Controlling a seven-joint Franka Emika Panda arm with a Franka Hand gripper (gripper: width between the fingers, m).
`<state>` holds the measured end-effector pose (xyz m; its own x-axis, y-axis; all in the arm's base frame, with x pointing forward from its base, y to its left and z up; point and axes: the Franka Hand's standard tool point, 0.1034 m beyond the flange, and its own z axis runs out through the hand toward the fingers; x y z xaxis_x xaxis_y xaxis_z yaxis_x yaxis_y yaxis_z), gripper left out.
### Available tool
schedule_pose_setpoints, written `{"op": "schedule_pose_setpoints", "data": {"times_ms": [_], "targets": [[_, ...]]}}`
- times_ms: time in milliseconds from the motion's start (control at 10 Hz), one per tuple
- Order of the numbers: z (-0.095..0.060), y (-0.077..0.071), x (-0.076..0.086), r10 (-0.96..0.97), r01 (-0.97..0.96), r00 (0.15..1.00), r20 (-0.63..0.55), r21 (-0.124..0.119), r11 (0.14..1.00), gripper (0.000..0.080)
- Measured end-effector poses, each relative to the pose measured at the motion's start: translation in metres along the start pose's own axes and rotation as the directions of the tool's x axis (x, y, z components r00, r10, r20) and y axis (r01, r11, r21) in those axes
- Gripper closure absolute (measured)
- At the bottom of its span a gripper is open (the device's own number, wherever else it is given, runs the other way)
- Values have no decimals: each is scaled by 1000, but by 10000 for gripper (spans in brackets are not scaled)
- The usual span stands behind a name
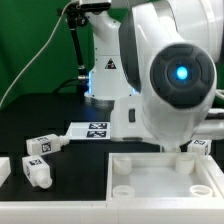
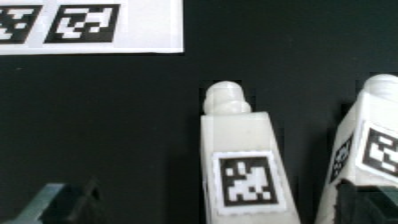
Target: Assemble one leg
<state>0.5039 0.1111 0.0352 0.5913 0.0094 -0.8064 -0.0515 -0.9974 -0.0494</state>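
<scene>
while the fingers (image 2: 57,200) stand spread, a leg (image 1: 38,172) lies outside the tabletop (image 1: 165,190).

The leg (image 2: 240,150) looks like smooth white plastic, faintly shiny, with a matt printed tag (image 2: 246,182). Surface (image 2: 107,120) is dull matt black. Arm shell (image 1: 150,110) is glossy white plastic.

My arm (image 1: 170,75) looms close to the exterior camera, its wrist pointing down. The gripper (image 2: 199,200) hangs low, jaws wide apart, both dark fingers (image 2: 57,200) showing.
</scene>
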Motion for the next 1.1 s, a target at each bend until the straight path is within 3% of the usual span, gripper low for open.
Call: {"op": "schedule_pose_setpoints", "data": {"times_ms": [800,1100], "targets": [[26,-7,11,-7,7,1000,-5,-10,1000,151],[35,-5,6,-3,3,1000,22,-16,1000,151]]}}
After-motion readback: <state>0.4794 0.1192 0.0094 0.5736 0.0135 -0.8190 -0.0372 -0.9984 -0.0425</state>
